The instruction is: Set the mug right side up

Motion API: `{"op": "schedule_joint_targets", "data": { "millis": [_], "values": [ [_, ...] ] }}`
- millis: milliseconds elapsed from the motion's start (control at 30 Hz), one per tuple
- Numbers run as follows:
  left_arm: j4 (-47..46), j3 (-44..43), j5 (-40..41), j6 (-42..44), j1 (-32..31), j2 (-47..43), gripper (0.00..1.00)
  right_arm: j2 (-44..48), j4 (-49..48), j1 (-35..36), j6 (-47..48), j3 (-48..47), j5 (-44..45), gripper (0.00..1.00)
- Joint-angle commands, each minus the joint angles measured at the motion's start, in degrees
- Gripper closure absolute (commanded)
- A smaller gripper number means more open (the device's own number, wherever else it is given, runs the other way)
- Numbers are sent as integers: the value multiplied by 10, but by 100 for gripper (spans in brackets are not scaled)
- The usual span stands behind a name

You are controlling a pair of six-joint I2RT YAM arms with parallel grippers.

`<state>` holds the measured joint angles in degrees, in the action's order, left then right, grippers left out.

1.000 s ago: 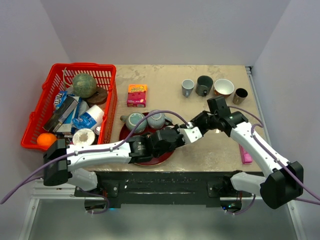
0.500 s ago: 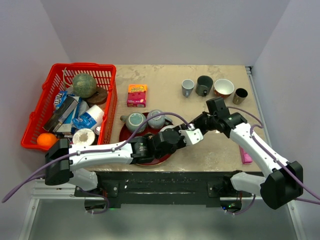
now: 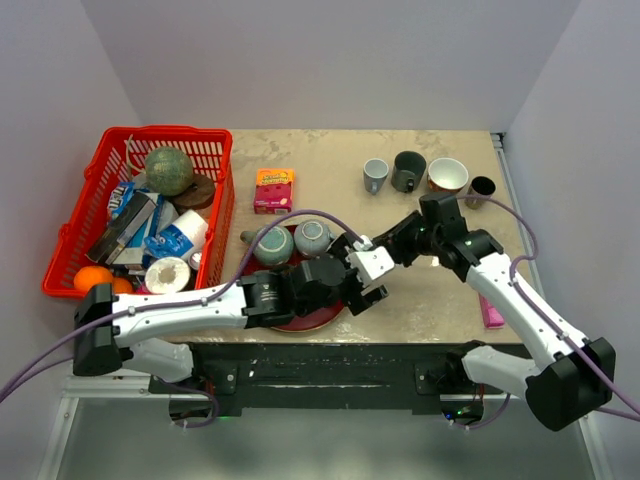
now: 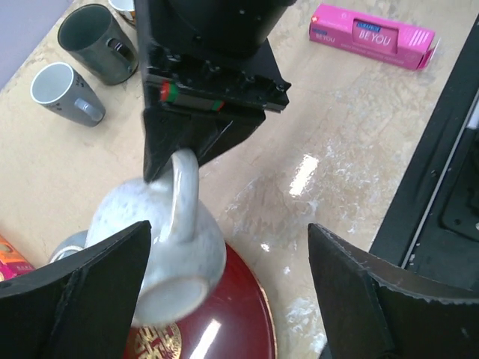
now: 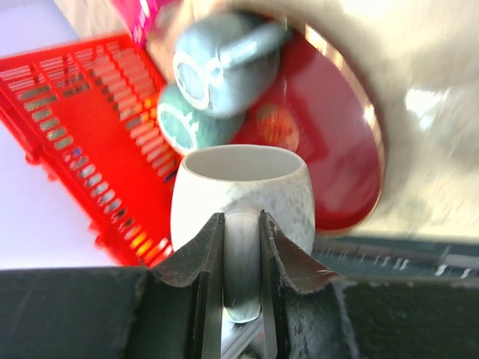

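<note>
The counter is a beige slab. A red basket full of odds and ends sits at its left edge. A dark red plate lies near the front edge, a little left of the middle, and two teal cups rest on its far side.

Both arms reach over the plate's right rim, the left one from the front-left and the right one from the front-right.

A pink box lies close to the front-right corner. An orange and pink carton sits near the basket's far right side.

A row of vessels stands along the far edge towards the right corner: a pale grey cup, a dark green cup, a white bowl and a small dark cup.

The mug is speckled off-white and is held over the right rim of the plate. It is tilted, with its base towards the left wrist camera and its mouth pointing away. It hangs clear above the plate.

The right tool is clamped narrowly on the mug's handle, with one finger pressed against each side.

The left tool is spread wide. Its fingers stand apart on either side of the mug and grip nothing.
</note>
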<state>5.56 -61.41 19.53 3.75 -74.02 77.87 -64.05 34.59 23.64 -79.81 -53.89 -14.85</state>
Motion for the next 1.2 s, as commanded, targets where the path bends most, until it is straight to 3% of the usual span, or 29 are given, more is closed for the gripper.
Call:
{"op": "schedule_joint_targets", "data": {
  "millis": [0, 133, 233, 600, 867, 1167],
  "values": [
    [37, -25, 1, -67, 6, -58, 10, 36, -78, 0, 128, -53, 117, 100],
    [88, -42, -32, -115, 69, -88, 11, 60, -137, 0, 247, -53, 232, 100],
    [84, -24, -72, -137, 111, -119, 11, 59, -206, 0, 340, -45, 255, 100],
    [129, -36, -62, -202, 135, -117, 10, 23, -546, 3, 583, 87, 314, 100],
    [185, -81, -94, -296, 160, -83, 10, -52, -746, 15, 692, 142, 315, 100],
    [192, -91, -129, -351, 201, -67, 10, -123, -972, 22, 722, 233, 320, 100]
  ]
}}
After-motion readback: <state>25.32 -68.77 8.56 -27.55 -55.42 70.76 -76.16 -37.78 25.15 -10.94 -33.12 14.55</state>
